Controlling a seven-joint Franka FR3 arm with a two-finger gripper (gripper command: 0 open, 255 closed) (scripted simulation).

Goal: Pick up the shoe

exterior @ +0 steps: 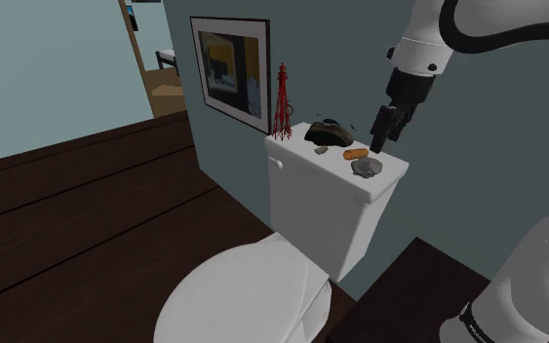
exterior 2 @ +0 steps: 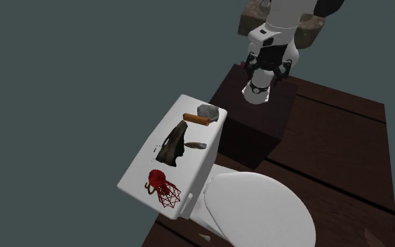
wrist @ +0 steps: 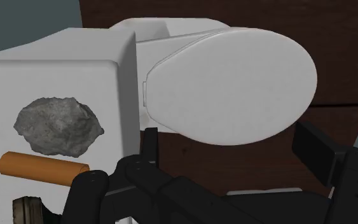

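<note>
Five items on white toilet tank lid: red wire tower model, dark brown shoe, small stone, orange cylinder, rough grey rock. Shoe lies between tower and cylinder, clear of end effector. Black two-finger end effector hovers beyond rock end of lid, released, fingers spread, nothing between them. Closed white toilet seat cover in front of tank, over dark wooden floor.

White toilet tank lid carries a red wire tower at one end, a dark shoe mid-lid, then an orange cylinder and grey rock by the opposite end
</note>
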